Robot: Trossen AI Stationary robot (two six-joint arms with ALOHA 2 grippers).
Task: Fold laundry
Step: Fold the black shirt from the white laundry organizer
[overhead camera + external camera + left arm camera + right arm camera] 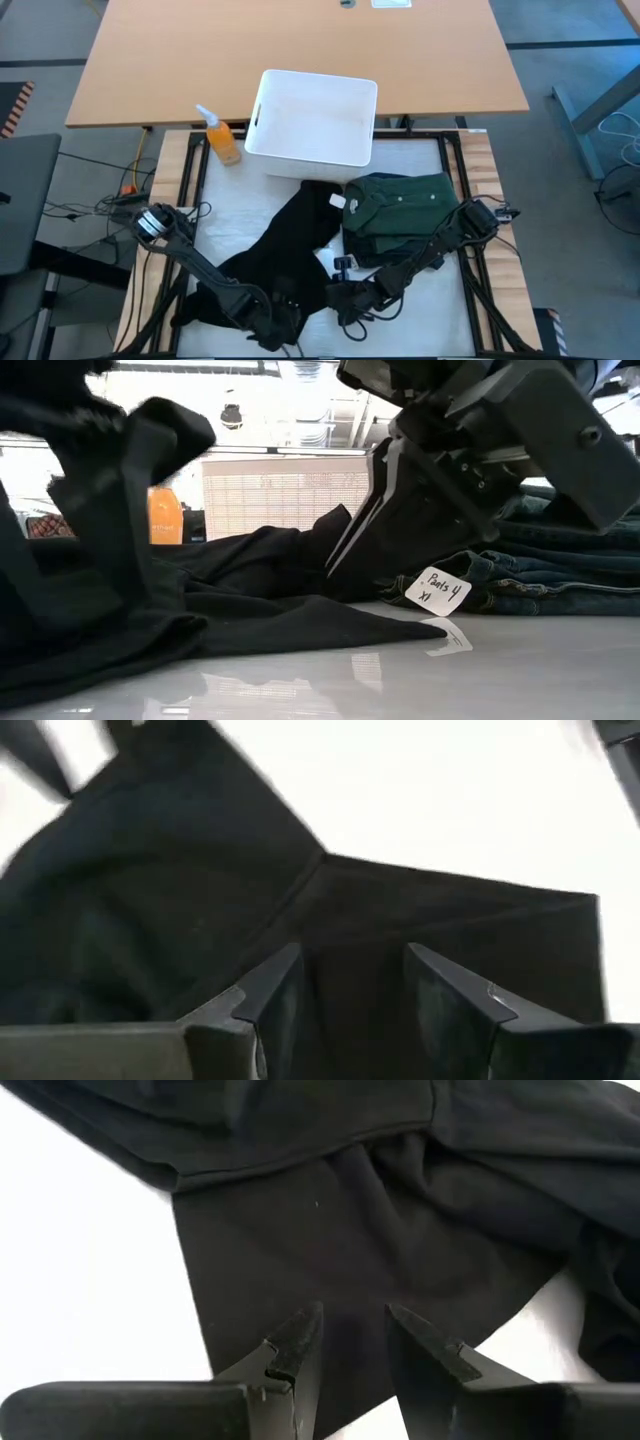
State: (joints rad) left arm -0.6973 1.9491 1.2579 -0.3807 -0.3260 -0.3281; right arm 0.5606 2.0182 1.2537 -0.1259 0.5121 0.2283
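Sprawling across the white table top (420, 290), the black garment (290, 255) runs from the table's middle toward 7 o'clock, still rumpled and unfolded, with the folded dark green garment (398, 212) just beside it at 3 o'clock. The left gripper (350, 985) hovers over the cloth's near end at 7 o'clock, fingers spread with nothing between them; the right gripper (352, 1342) sits at 5 o'clock above a flat flap, fingers parted and also pinching nothing. Folding it well likely means each gripper taking a clean hem corner, not a bunched middle, and lifting together so the fabric hangs straight before it is laid over. The white bin (312, 116) stands at 12 o'clock, touching or nearly touching the black cloth's far end, and an orange spray bottle (222, 138) stands at 10 o'clock, so open room lies mainly at 4 to 5 o'clock. A paper tag (437, 590) marks the green stack; dragging cloth sideways could disturb it.
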